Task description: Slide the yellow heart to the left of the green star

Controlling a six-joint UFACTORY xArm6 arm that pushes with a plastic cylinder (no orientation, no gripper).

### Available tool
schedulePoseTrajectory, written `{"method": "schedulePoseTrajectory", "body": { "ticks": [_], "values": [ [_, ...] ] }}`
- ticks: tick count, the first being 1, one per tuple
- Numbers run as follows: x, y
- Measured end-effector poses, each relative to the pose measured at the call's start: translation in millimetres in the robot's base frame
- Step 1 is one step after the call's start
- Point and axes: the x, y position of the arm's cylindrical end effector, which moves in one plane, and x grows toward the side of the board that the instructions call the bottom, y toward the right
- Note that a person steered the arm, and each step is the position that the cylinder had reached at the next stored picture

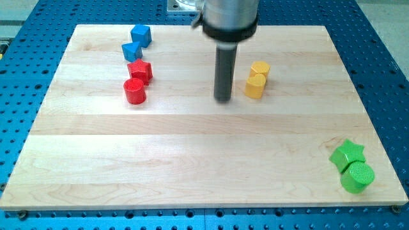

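Observation:
Two yellow blocks stand touching at the upper right of centre: one at the view's top (259,69) and one just below it (254,86); the lower one is the heart. The green star (347,154) lies near the board's lower right corner. My tip (223,99) rests on the board just left of the lower yellow block, a small gap apart, and far up and left of the green star.
A green cylinder (356,177) touches the green star's lower right side. At the upper left stand two blue blocks (141,34) (131,51), a red star (140,70) and a red cylinder (135,91). The wooden board (192,166) lies on a blue perforated table.

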Motion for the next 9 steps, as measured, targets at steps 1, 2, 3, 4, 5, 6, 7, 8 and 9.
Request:
{"method": "schedulePoseTrajectory", "body": {
  "ticks": [1, 2, 3, 4, 5, 6, 7, 8, 9],
  "values": [
    [-88, 50],
    [-38, 85],
    [67, 56],
    [40, 17],
    [67, -24],
    [108, 33],
    [129, 19],
    [152, 50],
    [161, 76]
  ]
}}
